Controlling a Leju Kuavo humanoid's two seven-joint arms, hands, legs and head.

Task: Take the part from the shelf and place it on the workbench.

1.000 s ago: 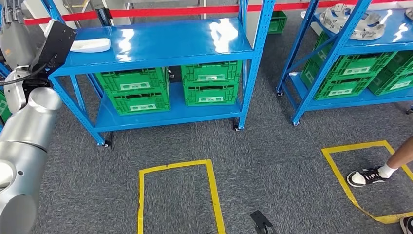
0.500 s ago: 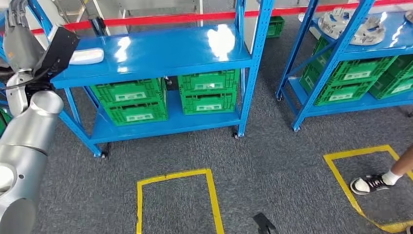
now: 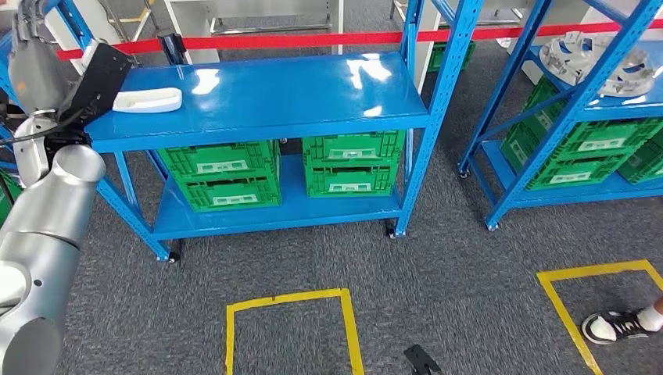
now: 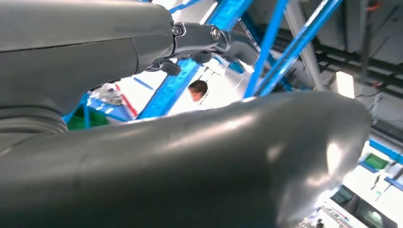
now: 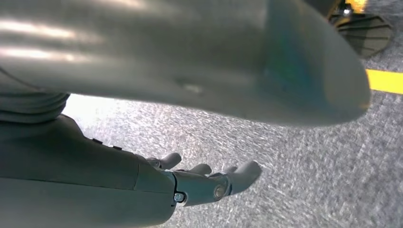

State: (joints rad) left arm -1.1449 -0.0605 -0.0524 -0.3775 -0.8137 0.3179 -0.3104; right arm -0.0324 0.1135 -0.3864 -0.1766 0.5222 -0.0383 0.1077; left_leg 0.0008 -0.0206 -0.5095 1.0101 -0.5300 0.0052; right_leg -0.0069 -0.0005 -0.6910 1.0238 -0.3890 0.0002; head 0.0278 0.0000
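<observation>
A white, shallow, tray-like part [image 3: 147,99] lies at the left end of the blue shelf's top board [image 3: 313,90]. My left arm is raised at the shelf's left side. Its hand [image 3: 28,48] hangs high beside the shelf corner, left of the part and not touching it. In the left wrist view the left hand [image 4: 157,156] has its thumb and fingers [image 4: 223,40] apart with nothing between them. My right hand [image 5: 142,185] hangs over the grey carpet, its fingers [image 5: 237,173] loosely stretched out and holding nothing.
Green crates [image 3: 227,168] fill the shelf's lower board. A second blue rack [image 3: 547,101] at the right carries round metal parts [image 3: 602,58] and more crates. A red barrier tape [image 3: 297,39] runs behind. Yellow squares [image 3: 289,301] mark the carpet, and a person's shoe [image 3: 618,326] stands at the lower right.
The whole picture has shifted: the camera has moved, and the shelf now sits lower and further right in view. My left arm stays raised beside the shelf corner.
</observation>
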